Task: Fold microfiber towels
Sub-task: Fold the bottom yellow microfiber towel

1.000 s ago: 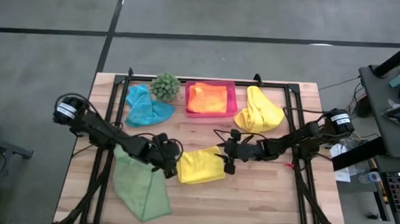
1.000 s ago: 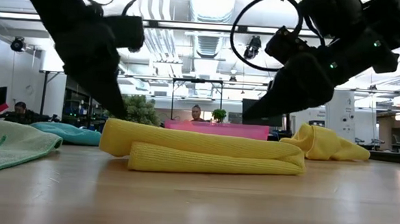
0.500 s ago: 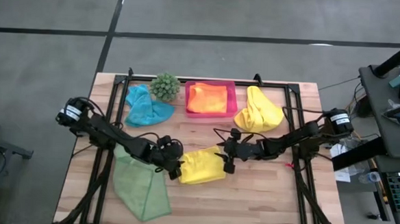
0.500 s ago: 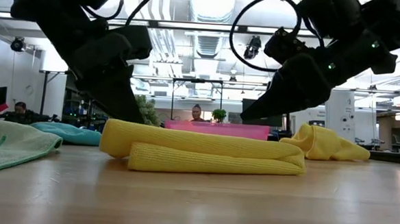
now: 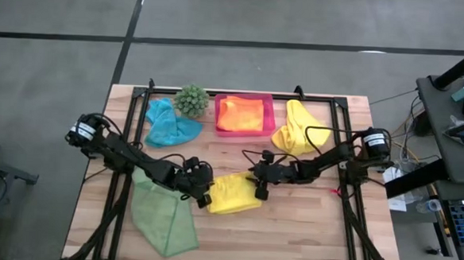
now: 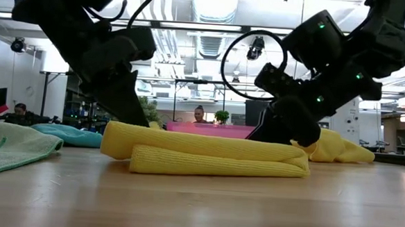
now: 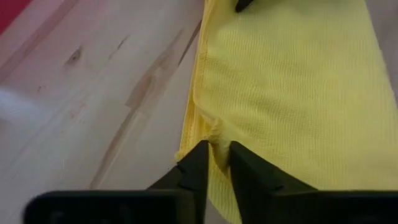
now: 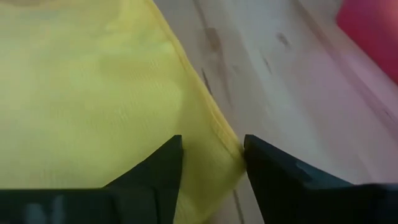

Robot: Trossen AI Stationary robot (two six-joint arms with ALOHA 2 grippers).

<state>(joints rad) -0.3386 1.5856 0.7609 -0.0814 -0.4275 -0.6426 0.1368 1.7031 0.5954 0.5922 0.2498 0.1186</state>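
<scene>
A folded yellow towel (image 5: 233, 194) lies in the table's middle, several layers thick in the low view (image 6: 207, 154). My left gripper (image 5: 204, 195) is at its left end, shut on its edge (image 7: 214, 163). My right gripper (image 5: 258, 186) is low over the towel's right end. Its open fingers stand on either side of the towel's far right corner (image 8: 211, 158). A light green towel (image 5: 162, 215) lies spread at the near left. A teal towel (image 5: 168, 125) and a second yellow towel (image 5: 300, 129) lie bunched at the back. An orange towel (image 5: 241, 113) lies in the pink tray (image 5: 269, 116). My left gripper pinches a small pucker of the folded yellow towel's left edge (image 7: 216, 135) between its two fingertips. The fingers slant down from the table's left. The towel lies flat on the table, slack. My right gripper has the towel's corner between its fingers; whether they touch it, I cannot tell.
A small spiky green plant (image 5: 190, 100) stands at the back beside the pink tray. Black frame rails (image 5: 126, 180) run along the table's left and right sides. Bare wood (image 5: 290, 236) lies along the near edge, right of the green towel.
My left gripper has closed on the yellow towel's left edge. My right gripper has gone down and toward the table's left, onto the towel's right end. The towel has kept its place and shape.
</scene>
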